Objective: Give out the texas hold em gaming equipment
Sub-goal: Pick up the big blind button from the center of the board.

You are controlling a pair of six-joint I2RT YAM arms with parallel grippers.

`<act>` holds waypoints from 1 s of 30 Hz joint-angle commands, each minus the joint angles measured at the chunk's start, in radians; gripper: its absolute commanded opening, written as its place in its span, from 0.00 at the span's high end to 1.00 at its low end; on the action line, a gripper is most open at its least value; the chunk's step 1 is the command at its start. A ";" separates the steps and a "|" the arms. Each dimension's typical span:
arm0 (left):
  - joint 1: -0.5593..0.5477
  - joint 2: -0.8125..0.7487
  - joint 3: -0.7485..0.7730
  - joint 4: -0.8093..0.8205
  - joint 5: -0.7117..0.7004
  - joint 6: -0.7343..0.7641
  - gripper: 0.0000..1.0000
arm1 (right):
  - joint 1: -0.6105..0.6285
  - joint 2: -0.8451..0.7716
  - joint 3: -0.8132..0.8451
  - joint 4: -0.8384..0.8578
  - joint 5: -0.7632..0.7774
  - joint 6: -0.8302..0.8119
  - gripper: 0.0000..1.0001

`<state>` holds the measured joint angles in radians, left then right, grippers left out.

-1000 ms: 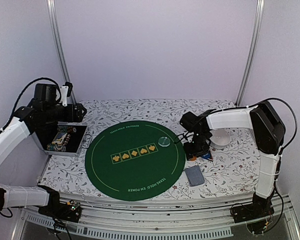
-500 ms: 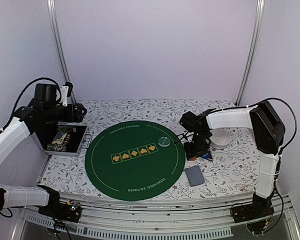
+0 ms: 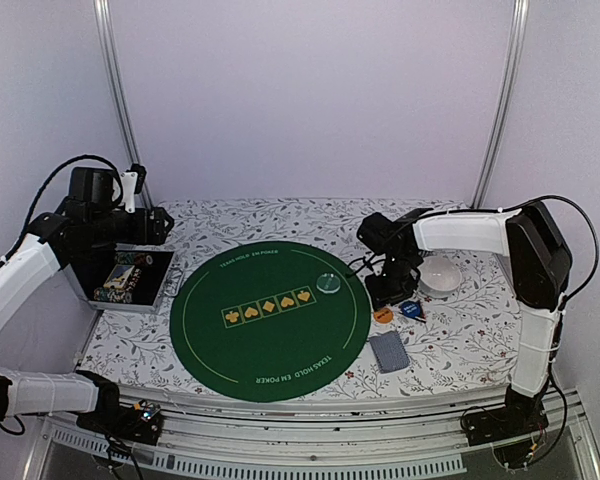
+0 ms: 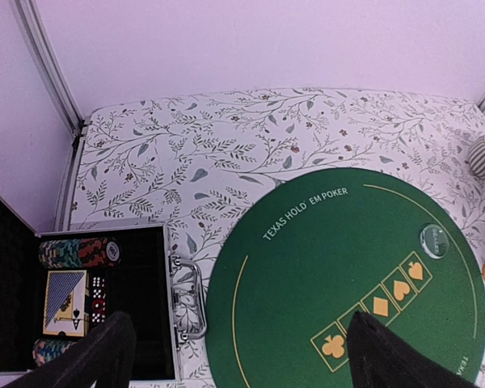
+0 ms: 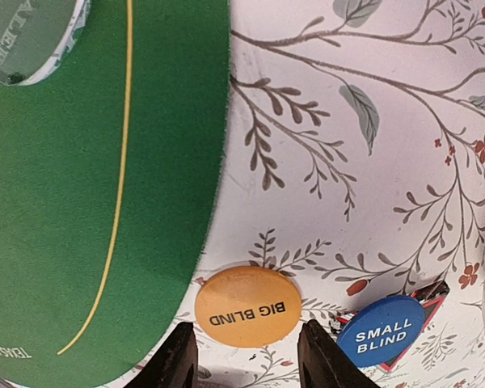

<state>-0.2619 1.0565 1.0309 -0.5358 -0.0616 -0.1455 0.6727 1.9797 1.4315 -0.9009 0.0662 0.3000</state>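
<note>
While the right hand [image 5: 246, 357] hangs open, orange button [image 5: 248, 306] lies beneath.

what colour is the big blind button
Orange. The big blind button shows best in the right wrist view.

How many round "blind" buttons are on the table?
2: the orange BIG BLIND button just off the green mat's edge, and the blue SMALL BLIND button beside it. Others may be hidden.
</note>
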 commanded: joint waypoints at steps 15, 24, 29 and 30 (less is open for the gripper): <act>-0.017 -0.036 -0.031 0.028 -0.016 0.019 0.06 | -0.008 0.070 0.029 -0.029 -0.011 -0.045 0.24; -0.019 -0.039 -0.036 0.035 -0.019 0.023 0.06 | -0.011 0.107 0.031 -0.053 0.007 -0.049 0.35; -0.023 -0.035 -0.032 0.036 -0.018 0.024 0.06 | -0.011 0.117 0.032 -0.063 0.024 -0.044 0.37; -0.024 -0.034 -0.032 0.036 -0.018 0.024 0.06 | -0.011 0.121 0.032 -0.066 0.026 -0.047 0.37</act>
<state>-0.2703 1.0267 1.0058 -0.5205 -0.0734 -0.1337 0.6666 2.0533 1.4601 -0.9314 0.0502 0.2520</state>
